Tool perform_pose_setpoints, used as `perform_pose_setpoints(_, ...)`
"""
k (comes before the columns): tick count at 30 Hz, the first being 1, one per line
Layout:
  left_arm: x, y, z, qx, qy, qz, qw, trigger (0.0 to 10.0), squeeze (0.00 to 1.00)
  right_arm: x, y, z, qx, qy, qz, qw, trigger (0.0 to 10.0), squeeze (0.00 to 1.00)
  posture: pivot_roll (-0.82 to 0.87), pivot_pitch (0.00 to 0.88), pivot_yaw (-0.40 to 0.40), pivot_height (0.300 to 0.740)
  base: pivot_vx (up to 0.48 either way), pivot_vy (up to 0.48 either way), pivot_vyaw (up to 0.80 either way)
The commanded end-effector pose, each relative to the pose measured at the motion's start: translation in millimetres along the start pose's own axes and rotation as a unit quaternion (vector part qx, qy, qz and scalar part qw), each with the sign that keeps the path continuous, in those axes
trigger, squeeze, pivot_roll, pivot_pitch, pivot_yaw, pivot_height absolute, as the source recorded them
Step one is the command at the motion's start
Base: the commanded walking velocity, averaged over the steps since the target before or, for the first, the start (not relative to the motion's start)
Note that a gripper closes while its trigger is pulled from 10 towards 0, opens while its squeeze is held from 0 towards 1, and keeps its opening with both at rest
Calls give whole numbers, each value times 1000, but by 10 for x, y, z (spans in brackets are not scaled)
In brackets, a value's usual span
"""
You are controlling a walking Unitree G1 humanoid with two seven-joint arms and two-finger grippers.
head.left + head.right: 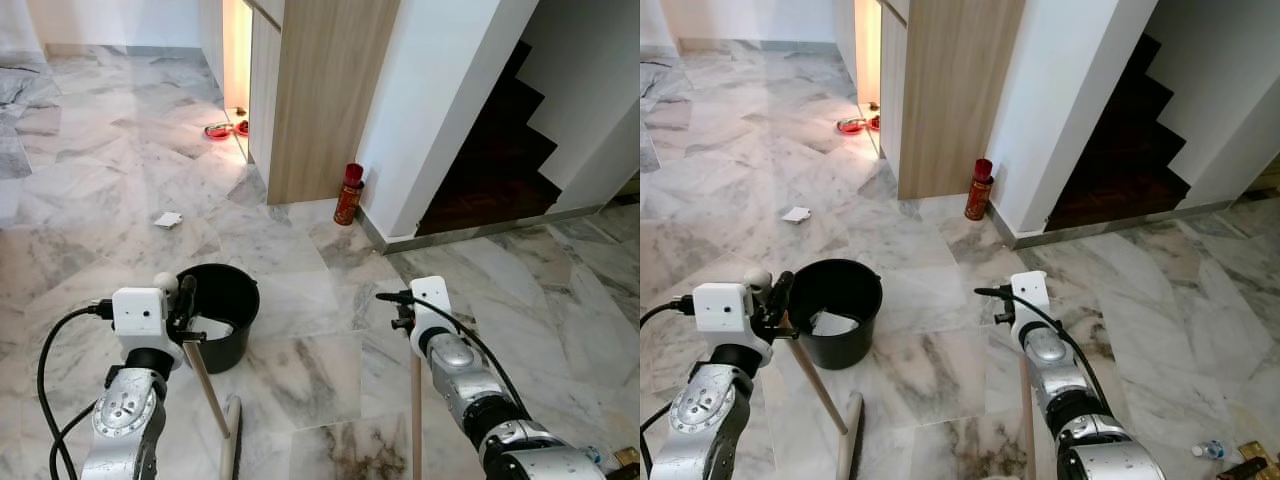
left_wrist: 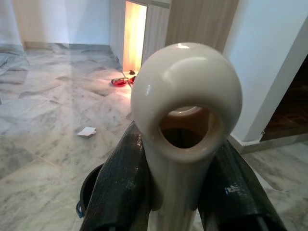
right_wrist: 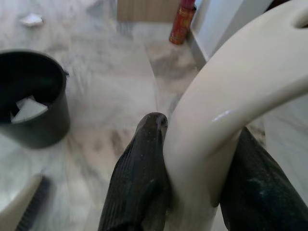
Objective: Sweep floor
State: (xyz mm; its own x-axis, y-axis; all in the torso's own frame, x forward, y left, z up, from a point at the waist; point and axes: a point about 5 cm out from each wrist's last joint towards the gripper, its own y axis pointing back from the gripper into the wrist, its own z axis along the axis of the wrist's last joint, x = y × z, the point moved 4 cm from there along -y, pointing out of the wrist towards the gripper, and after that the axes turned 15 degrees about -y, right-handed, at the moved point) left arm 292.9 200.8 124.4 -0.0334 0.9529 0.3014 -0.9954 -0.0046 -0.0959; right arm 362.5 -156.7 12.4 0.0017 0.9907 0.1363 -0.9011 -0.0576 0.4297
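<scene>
1. The left hand [image 1: 183, 305] pinches a broom handle [image 1: 205, 385] beside the black bucket [image 1: 222, 312]; a careless swing could tip it.
2. A paper scrap [image 1: 168, 219] lies far ahead on the floor [image 1: 300, 300].
3. The right hand [image 1: 403, 310] clamps a second handle [image 1: 416, 420], which could twist loose.

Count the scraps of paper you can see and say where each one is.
2. One paper scrap lies on the marble floor beyond the bucket. Another scrap sits inside the black bucket. The bucket's wall may hide more.
</scene>
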Motion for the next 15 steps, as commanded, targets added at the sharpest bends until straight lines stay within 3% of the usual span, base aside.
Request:
perform_pose_setpoints(1, -44, -37, 105, -21, 0, -4, 1000, 10000, 0, -7, 4, 282, -71, -20, 9, 997, 10000, 0, 243, 0, -186, 740, 0, 0, 0)
perform_pose_setpoints(4, -20, -43, 140, -29, -4, 4, 1000, 10000, 0, 42, 22, 452, -119, -39, 18, 992, 10000, 0, 241, 0, -184, 740, 0, 0, 0)
perform_pose_setpoints(5, -5, -50, 172, -35, -5, 9, 999, 10000, 0, 82, 44, 617, -162, -67, 27, 984, 10000, 0, 240, 0, -182, 740, 0, 0, 0)
perform_pose_setpoints(8, -16, -58, 201, -41, -13, 6, 999, 10000, 0, 84, 80, 818, -214, -97, 26, 972, 10000, 0, 242, 0, -180, 740, 0, 0, 0)
perform_pose_setpoints(15, -30, -47, 178, -37, -11, 6, 999, 10000, 0, 71, 102, 843, -239, -107, 21, 965, 10000, 0, 246, 5, -179, 740, 0, 0, 0)
